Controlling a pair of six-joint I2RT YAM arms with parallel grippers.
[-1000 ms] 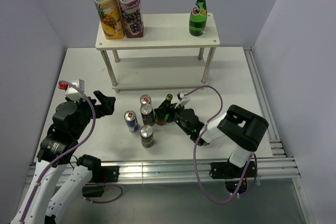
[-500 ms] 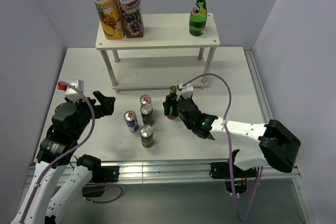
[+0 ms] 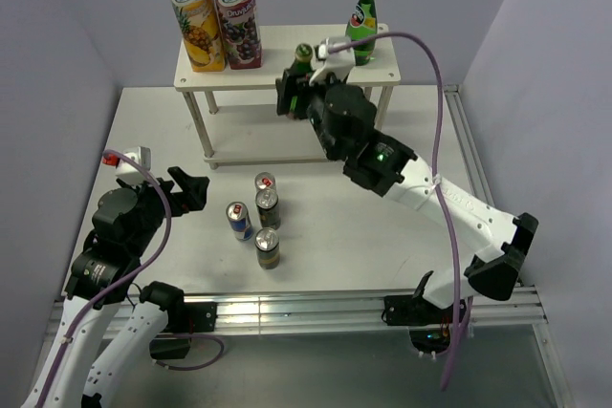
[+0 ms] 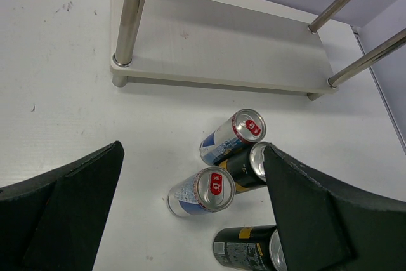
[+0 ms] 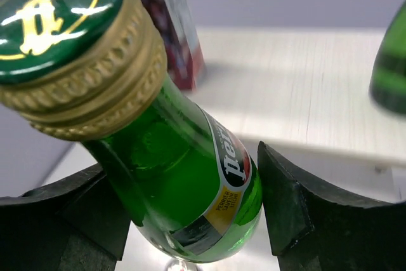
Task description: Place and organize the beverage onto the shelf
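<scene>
My right gripper (image 3: 298, 95) is shut on a green glass bottle (image 3: 303, 56) with a gold-and-green cap, held tilted at the front edge of the shelf's (image 3: 239, 77) top board. In the right wrist view the bottle (image 5: 190, 176) sits between my dark fingers (image 5: 285, 207). A second green bottle (image 3: 360, 26) stands on the top board's right side. Two juice cartons (image 3: 196, 11) (image 3: 237, 9) stand on its left. My left gripper (image 3: 186, 188) is open and holds nothing, left of several cans. Two silver-blue cans (image 4: 231, 134) (image 4: 200, 190) and two black cans (image 4: 244, 168) (image 4: 247, 249) stand on the table.
The shelf's lower board (image 4: 222, 49) shows nothing on it, framed by thin metal legs (image 4: 130, 17). White walls close in the table on the left, back and right. A metal rail (image 3: 478, 188) runs along the table's right side.
The right arm has lifted the green bottle from beside the cans up and back to the shelf's top front edge. The left arm has stayed put.
</scene>
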